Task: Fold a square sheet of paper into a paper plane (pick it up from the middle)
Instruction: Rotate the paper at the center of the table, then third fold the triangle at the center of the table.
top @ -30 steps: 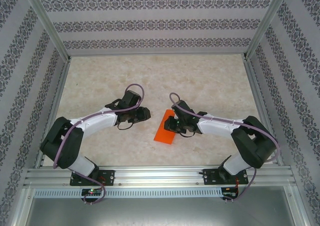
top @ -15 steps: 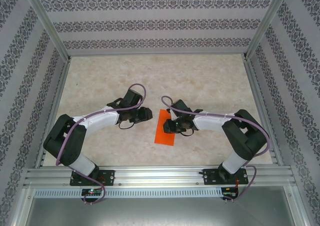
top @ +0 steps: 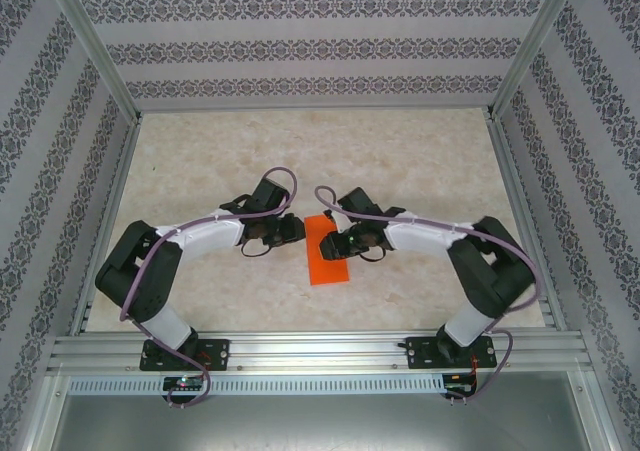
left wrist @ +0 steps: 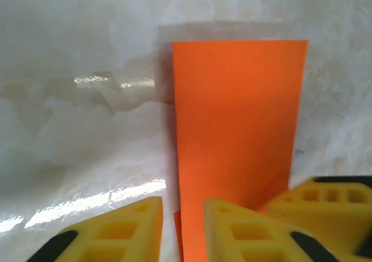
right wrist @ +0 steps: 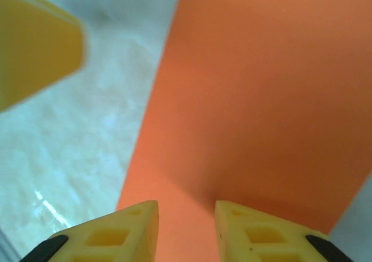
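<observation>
The square sheet of paper [top: 325,259] is bright orange and lies folded into a narrow rectangle on the marble table top, between the two arms. My left gripper [top: 297,230] sits at its left long edge. In the left wrist view the yellow fingertips straddle that edge of the sheet [left wrist: 238,117], with the left gripper [left wrist: 183,227] open by a narrow gap. My right gripper [top: 334,244] hangs over the sheet's right upper part. Its jaws are low over the orange surface [right wrist: 256,99], and the right gripper [right wrist: 186,230] is open with nothing between the fingers.
The table [top: 400,151] is walled by patterned panels at the back and sides, with a metal rail [top: 320,351] along the near edge. The two grippers are very close: a right finger [left wrist: 328,198] reaches into the left wrist view.
Both grippers have closed in on the paper from either side. The sheet has swung from tilted to nearly straight and slid a little left. Left jaws narrowed, right jaws widened.
</observation>
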Robot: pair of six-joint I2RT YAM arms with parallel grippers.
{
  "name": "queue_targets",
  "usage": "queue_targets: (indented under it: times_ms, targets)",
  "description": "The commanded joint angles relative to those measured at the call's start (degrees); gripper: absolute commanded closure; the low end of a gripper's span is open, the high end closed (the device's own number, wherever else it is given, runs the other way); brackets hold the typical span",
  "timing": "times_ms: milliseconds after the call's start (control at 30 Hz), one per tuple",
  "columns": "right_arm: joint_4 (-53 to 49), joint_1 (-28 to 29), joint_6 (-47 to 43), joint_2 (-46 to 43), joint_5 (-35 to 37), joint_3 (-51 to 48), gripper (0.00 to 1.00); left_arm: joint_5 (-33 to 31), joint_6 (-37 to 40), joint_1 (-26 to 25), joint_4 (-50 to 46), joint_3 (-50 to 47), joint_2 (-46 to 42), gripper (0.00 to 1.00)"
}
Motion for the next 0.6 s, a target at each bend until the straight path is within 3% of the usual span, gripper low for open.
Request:
queue_targets:
  times_ms: [0,67,300,567]
  targets:
    - [6.2,-0.7,7.8,-7.0,3.4,-4.6,0.64,3.4,0.6,-1.3,3.4,0.7,1.3,0.77]
    - [8.3,-1.7,11.5,-9.8,5.0,-8.0,0.64,3.8,1.2,-1.9,3.5,1.5,1.9,0.79]
    - [14.6,-5.8,20.3,-15.8,4.7,-16.4,0.47,4.7,1.6,-2.3,3.9,2.5,5.1,0.8]
    - [20.1,-7.9,22.7,-9.6,-3.5,-14.6,0.46,4.7,2.1,-2.3,4.3,3.0,7.4,0.8]
